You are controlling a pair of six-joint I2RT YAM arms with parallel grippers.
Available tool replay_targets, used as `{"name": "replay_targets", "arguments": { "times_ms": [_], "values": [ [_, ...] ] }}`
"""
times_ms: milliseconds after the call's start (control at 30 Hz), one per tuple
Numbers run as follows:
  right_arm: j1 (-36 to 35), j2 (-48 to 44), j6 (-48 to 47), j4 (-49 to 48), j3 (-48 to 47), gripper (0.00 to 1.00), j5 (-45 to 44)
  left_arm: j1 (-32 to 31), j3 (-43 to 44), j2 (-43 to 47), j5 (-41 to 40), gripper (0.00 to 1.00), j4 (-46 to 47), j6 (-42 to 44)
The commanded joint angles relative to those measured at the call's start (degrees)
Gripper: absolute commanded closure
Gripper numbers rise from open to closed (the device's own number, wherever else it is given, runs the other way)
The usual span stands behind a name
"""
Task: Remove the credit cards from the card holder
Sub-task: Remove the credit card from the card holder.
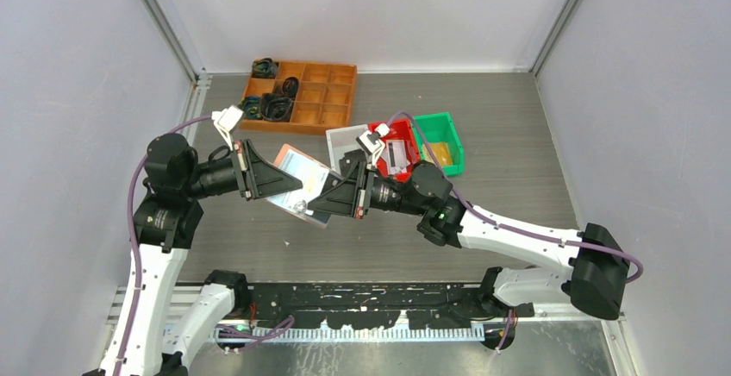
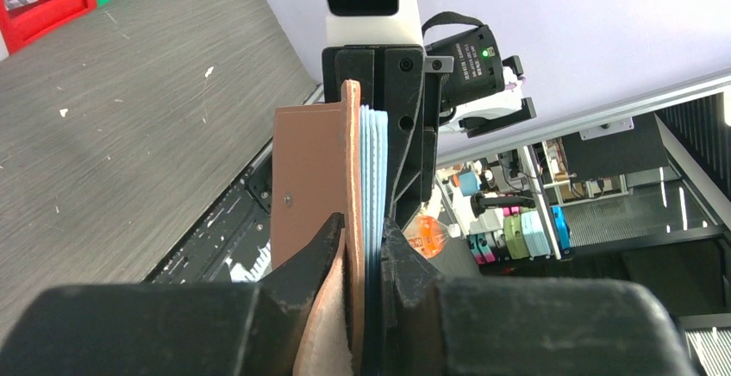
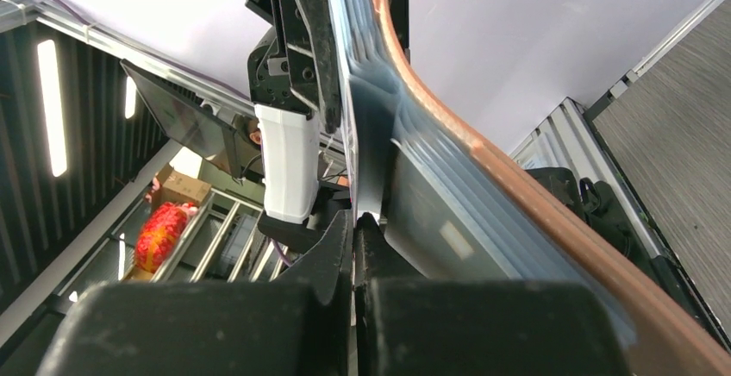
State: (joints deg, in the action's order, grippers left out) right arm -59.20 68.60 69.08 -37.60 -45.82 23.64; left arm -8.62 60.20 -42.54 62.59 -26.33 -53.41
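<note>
Above mid-worktop (image 1: 517, 134), salmon card holder (image 1: 302, 167) sits between both arms. Left gripper (image 2: 364, 225) jaws are pinching its leather cover plus sleeves. Right gripper (image 3: 353, 221) jaws are pressed together on one thin bluish layer (image 3: 366, 152) of the stack; card or sleeve, can't tell. Further back: red bin (image 1: 415, 147) holds a white dark-striped card (image 1: 395, 159), green bin (image 1: 435, 121) a yellow-tan packet (image 1: 440, 152), orange compartment tray (image 1: 332, 96) black lumpy items (image 1: 276, 107).
</note>
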Motion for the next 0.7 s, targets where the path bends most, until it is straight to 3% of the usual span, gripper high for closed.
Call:
{"name": "replay_targets", "arguments": {
  "times_ms": [0,100,167,300,567,667],
  "values": [
    [0.2,-2.6,-1.2,-1.0,1.1,0.99,-2.5,-0.2,3.5,0.6,3.4,0.89,3.5,-0.9],
    [0.3,-2.1,-1.3,-1.0,0.5,0.98,-1.5,-0.2,3.5,0.5,3.0,0.99,3.7,-0.4],
    [0.2,-1.6,-1.1,-1.0,0.0,0.74,-1.6,-0.2,3.5,0.5,3.1,1.00,3.6,-0.3],
    [0.3,-0.8,-0.8,-2.4,-1.6,0.58,-2.9,-0.2,3.5,0.4,3.3,1.00,3.5,0.4],
    [1.0,-0.3,1.4,-5.3,-3.5,0.66,-3.4,-0.2,3.9,0.6,3.8,1.00,2.7,1.5],
    [1.4,-1.0,1.9,-5.3,-2.6,0.80,-3.8,-0.2,3.8,0.7,3.7,1.00,2.7,1.9]
  ]
}}
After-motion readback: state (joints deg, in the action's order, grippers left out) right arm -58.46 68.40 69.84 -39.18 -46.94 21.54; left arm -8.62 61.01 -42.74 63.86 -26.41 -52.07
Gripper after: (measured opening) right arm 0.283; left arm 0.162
